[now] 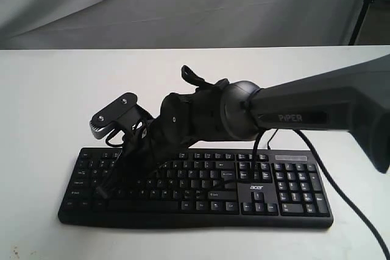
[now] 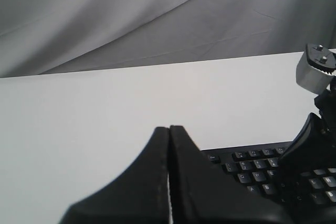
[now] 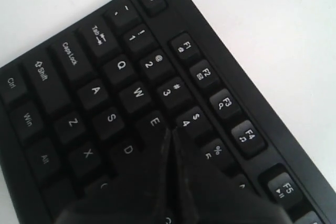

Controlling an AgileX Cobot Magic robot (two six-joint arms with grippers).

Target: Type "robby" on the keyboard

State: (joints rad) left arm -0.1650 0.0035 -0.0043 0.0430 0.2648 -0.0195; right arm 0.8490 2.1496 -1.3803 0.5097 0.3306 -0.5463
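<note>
White counter (image 1: 55,89): your right pincer (image 3: 170,135), pressed together, sits at the keyboard (image 1: 292,196) near E; left pincer (image 2: 169,132) likewise together.

A white bench (image 1: 49,89) is seen across the lower part of the exterior view, its surface plain and matte. Behind it a grey cloth backdrop (image 1: 183,4) is hung, creased into long soft folds. A thin dark pole (image 1: 362,5) is set slanting beside the backdrop's far right edge. A few small brown specks (image 1: 13,251) are scattered on the bench's near left corner. The scene is lit softly and evenly.
</note>
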